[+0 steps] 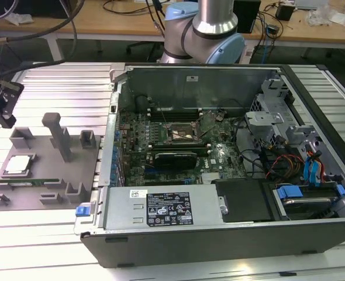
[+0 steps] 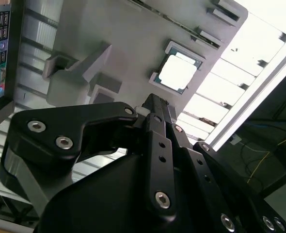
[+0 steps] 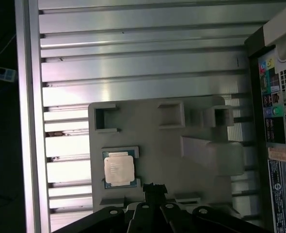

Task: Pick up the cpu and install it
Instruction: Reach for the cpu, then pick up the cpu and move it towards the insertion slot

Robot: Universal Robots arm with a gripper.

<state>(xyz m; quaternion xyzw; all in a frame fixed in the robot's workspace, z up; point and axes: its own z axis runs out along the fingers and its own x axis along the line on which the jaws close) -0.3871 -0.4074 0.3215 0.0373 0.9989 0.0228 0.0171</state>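
The cpu [image 1: 17,164], a small square chip with a silvery top, lies flat in a recess of the grey holder tray [image 1: 41,161] at the exterior view's left. It also shows in both wrist views [image 2: 178,73] [image 3: 119,170]. My black gripper [image 1: 0,108] hangs above the far left edge of the tray, apart from the chip. Its fingers meet in both wrist views [image 2: 151,103] [image 3: 155,188], shut with nothing between them. The dark metal-framed socket [image 1: 181,133] sits in the middle of the motherboard inside the open computer case [image 1: 161,211].
A long green memory stick [image 1: 26,182] lies in a slot of the tray in front of the chip. Grey posts [image 1: 58,134] rise from the tray. Cables and blue drive brackets [image 1: 289,190] fill the case's right side. The table is ribbed aluminium [image 1: 44,246].
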